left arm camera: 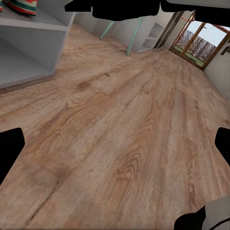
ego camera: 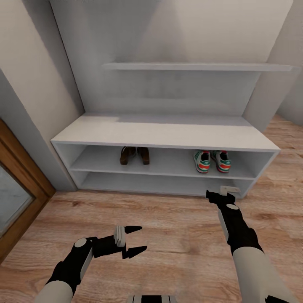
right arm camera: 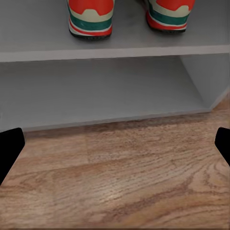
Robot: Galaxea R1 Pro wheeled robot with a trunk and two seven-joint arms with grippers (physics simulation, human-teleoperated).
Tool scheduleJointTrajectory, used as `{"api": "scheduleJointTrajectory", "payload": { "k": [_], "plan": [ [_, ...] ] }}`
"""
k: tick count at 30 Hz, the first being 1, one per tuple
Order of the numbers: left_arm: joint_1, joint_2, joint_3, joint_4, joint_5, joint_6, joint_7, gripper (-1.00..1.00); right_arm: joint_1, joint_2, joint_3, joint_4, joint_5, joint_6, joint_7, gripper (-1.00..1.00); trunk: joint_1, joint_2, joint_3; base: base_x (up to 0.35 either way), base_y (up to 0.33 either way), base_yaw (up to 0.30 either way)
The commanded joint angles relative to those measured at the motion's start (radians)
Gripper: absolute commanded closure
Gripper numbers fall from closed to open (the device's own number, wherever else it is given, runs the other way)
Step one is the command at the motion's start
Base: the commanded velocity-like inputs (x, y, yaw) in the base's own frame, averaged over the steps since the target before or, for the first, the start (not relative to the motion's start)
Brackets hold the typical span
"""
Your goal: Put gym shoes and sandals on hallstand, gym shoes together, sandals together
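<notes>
1. Nearest, the left gripper (ego camera: 135, 240) is seen with fingers spread wide over the corridor floor (ego camera: 168, 227), holding nothing.
2. Near the hallstand (ego camera: 168, 130), the right gripper (ego camera: 219, 194) is also open and empty.
3. On the upper shelf row, the sandals (ego camera: 134, 155) sit paired at left and the gym shoes (ego camera: 212, 161) paired at right.
4. Placement is judged complete; only retreat of the arms seems called for.

Home corridor: shoe rack (ego camera: 168, 134), plank floor (ego camera: 168, 235)
</notes>
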State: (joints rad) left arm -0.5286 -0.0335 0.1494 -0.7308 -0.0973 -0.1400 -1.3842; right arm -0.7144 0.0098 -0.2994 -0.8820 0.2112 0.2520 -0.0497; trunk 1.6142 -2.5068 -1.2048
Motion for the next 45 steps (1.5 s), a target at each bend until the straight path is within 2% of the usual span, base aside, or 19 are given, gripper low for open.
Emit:
{"api": "scheduleJointTrajectory", "payload": {
  "k": [1,32,45],
  "plan": [
    [-0.001,-0.002,0.007,-0.001,-0.010,-0.010,-0.004,-1.00,0.000,0.001,-0.002,-0.002,0.008,0.006,0.001,-1.00,0.000,0.000,-0.001,-0.035,0.021,0.000],
    [-0.001,-0.002,0.007,-0.001,-0.010,-0.010,-0.004,-1.00,0.000,0.002,-0.001,-0.003,0.008,0.006,-0.001,-1.00,0.000,0.000,-0.001,-0.002,0.001,0.000],
    [-0.001,-0.002,0.007,-0.001,-0.010,-0.010,-0.004,-1.00,0.000,0.002,-0.001,-0.003,0.008,0.006,-0.001,-1.00,-0.006,0.003,0.049,0.000,0.000,0.000]
  ]
}}
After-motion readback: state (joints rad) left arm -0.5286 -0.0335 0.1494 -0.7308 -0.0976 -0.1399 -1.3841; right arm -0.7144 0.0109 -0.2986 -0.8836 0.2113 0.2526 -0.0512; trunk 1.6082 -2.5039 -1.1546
